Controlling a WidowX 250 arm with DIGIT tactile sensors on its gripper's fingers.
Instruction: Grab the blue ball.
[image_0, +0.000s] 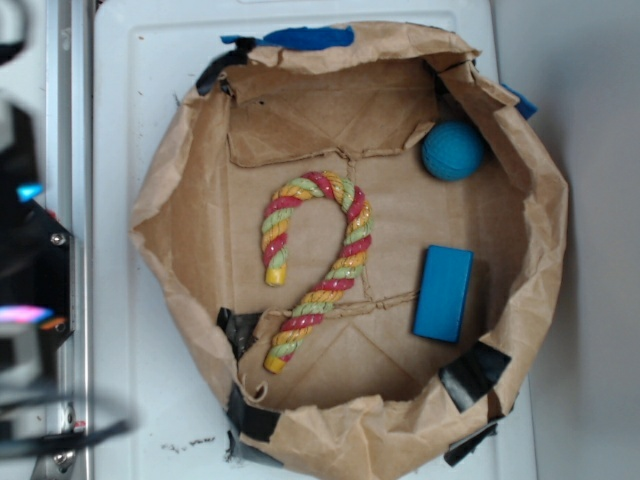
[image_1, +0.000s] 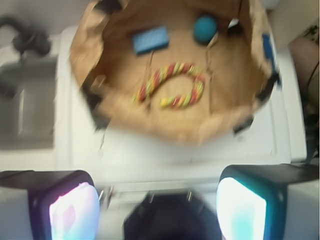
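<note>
My gripper (image_1: 157, 200), fingers apart, faces one crumpled brown paper basin (image_0: 180, 180) holding one teal rubbery ball (image_0: 452, 150), one flat blue rectangular block (image_0: 443, 293), one striped rope cane (image_0: 318, 262).

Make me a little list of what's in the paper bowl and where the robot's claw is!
container: brown paper bowl
blue ball: far corner, by the wall, touching nothing else
blue block: flat on the floor, apart from the ball
rope candy cane: middle, lying flat
gripper: open, outside the bowl, holding nothing
ball grabbed: not yet
</note>
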